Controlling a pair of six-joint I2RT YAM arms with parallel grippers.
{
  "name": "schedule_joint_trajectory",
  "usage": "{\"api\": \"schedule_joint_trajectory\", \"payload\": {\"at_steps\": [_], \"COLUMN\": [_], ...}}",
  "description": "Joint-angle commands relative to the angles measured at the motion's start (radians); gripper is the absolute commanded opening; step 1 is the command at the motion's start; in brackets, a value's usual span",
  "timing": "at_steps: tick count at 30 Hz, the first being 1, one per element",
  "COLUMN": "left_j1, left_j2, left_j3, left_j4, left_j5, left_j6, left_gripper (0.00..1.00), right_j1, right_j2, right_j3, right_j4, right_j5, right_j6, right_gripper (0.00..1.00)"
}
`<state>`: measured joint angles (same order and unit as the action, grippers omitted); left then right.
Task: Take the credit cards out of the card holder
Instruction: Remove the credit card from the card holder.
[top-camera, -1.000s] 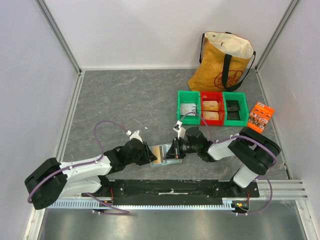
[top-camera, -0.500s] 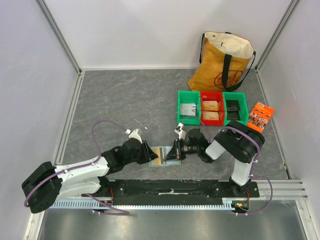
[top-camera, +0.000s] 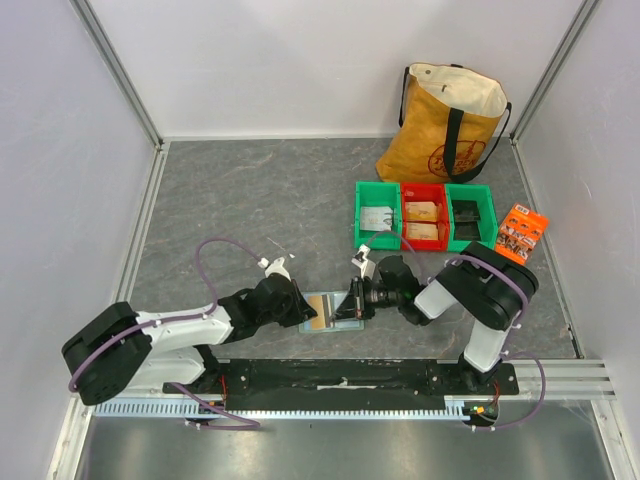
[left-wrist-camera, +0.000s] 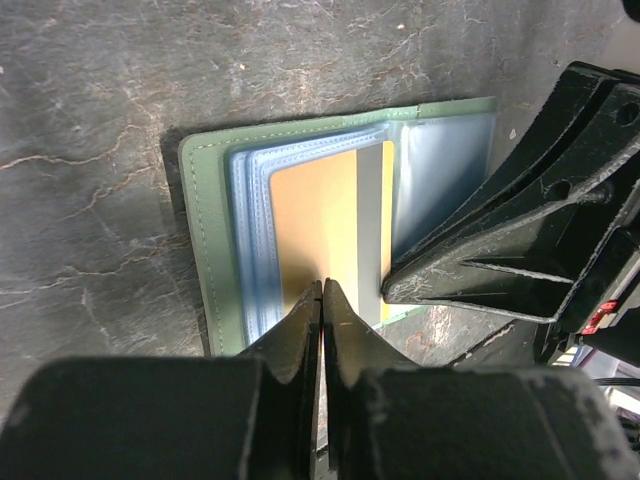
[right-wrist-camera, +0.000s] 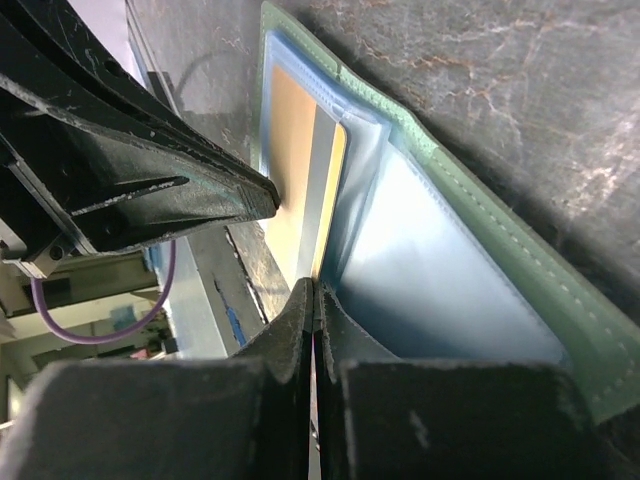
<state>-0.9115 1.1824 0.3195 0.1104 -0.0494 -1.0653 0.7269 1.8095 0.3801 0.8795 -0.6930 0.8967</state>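
A thin pale-green folding card holder (left-wrist-camera: 205, 240) lies open and flat on the grey marbled desk (top-camera: 250, 190), low in the middle of the overhead view, between the two arms. Its light blue-grey pocket panels face up. A flat tan-gold card (left-wrist-camera: 310, 220) with a grey stripe along one edge sits in the pocket stack on the holder's left half in the left wrist view, with layered clear sleeves showing around it.

The left gripper (left-wrist-camera: 322, 290) comes in from the bottom of that view with its jaws pressed together, the tips resting at the near edge of the tan-gold card. Whether the card's edge is caught between them cannot be told. The right gripper (right-wrist-camera: 313, 290) has its jaws pressed together too. Its tip meets the striped edge of the card, where the two halves of the holder join.

At the upper right of the overhead view stand a mustard-yellow tote bag (top-camera: 450, 125), a row of green, red and green plastic bins (top-camera: 424, 190), and an orange packet (top-camera: 522, 233), all well apart from the holder
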Motion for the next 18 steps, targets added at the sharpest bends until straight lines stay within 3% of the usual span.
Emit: {"api": "schedule_joint_trajectory", "payload": {"at_steps": [1, 7, 14, 18], "left_j1": [0.0, 0.0, 0.002, 0.0], "left_j2": [0.029, 0.054, 0.105, 0.1], "left_j3": [-0.03, -0.04, -0.025, -0.026], "left_j4": [-0.055, -0.067, -0.061, -0.061], "left_j5": [-0.052, -0.066, -0.047, -0.047], "left_j6": [-0.007, -0.009, 0.008, 0.008], "left_gripper": [0.06, 0.05, 0.05, 0.05], "right_j1": [-0.009, -0.015, -0.037, -0.046], "right_j2": [-0.085, -0.171, -0.182, -0.194], "right_j3": [0.017, 0.057, 0.046, 0.029], "right_j4": [-0.204, -0.431, -0.442, -0.398], "right_j5": [0.046, 0.111, 0.089, 0.072], "right_j6": [-0.114, -0.217, -0.213, -0.19], "right_gripper": [0.01, 0.01, 0.02, 0.16]}}
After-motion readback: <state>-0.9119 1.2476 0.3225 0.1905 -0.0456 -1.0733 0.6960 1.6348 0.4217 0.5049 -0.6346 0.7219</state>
